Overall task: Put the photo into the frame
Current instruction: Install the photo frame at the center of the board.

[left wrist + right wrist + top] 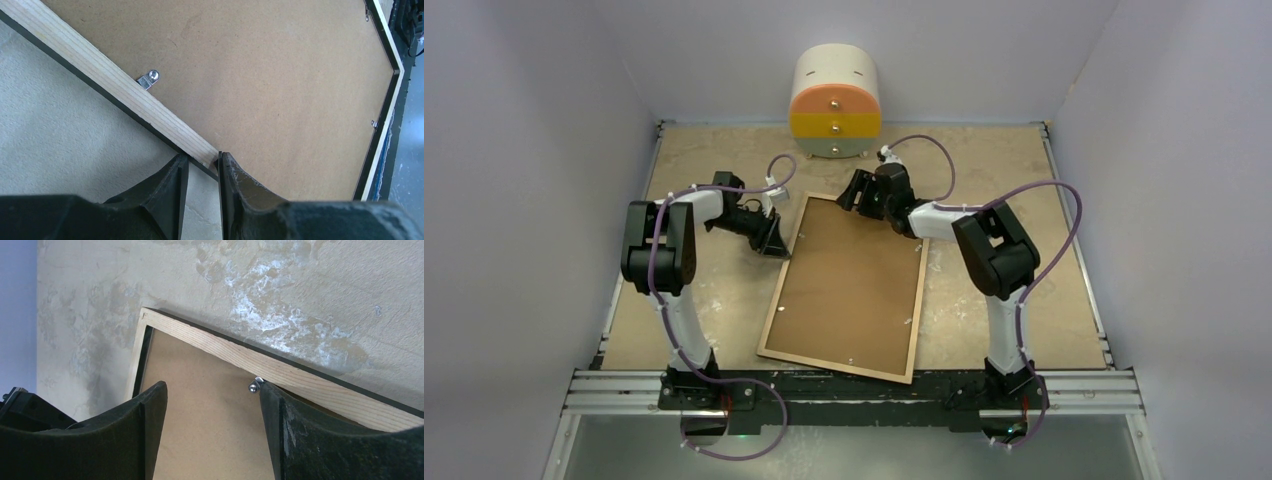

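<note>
Top external view: the frame [836, 366] lies flat, back up, in the middle of the tabletop [1024, 180], turned a little off square. Its pale wood rim surrounds a brown backing board [849, 285]. Both arms reach to its far end: the left claw [774, 238] is at the left long edge near the far corner, and the right claw [856, 192] is over the far short edge. A round drawer unit [834, 105] with orange, yellow and green fronts stands against the back wall.

From the left wrist, the left claw [202, 159] is closed down to a narrow gap, with the frame's wood rail running in between its tips; one finger is over the tabletop, the other over the backing board. A small metal tab [150, 79] sits on the rail further along.

From the right wrist, the right claw [212, 390] stands wide open above the frame's corner, gripping nothing, with another metal tab [255, 385] just beside its right finger
</note>
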Controlling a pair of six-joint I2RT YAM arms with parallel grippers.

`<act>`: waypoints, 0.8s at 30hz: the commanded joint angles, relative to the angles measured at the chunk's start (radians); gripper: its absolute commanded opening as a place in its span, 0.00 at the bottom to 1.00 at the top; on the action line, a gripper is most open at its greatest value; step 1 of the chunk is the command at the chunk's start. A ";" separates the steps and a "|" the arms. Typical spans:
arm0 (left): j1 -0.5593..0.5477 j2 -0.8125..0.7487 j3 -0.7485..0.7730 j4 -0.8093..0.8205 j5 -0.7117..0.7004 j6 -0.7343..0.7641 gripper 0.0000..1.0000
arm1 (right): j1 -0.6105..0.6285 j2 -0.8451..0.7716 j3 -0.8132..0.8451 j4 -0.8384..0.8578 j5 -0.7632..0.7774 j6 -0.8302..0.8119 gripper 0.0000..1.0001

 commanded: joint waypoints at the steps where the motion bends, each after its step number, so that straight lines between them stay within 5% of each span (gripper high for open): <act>1: -0.008 -0.007 -0.022 -0.048 0.000 0.050 0.29 | -0.006 0.029 0.028 -0.030 0.008 -0.022 0.70; 17: 0.001 -0.030 -0.009 -0.108 -0.002 0.087 0.33 | -0.006 0.015 0.060 -0.059 -0.037 -0.049 0.72; 24: 0.107 -0.074 0.051 -0.291 -0.029 0.220 0.41 | -0.018 -0.182 -0.026 -0.178 0.045 -0.093 0.89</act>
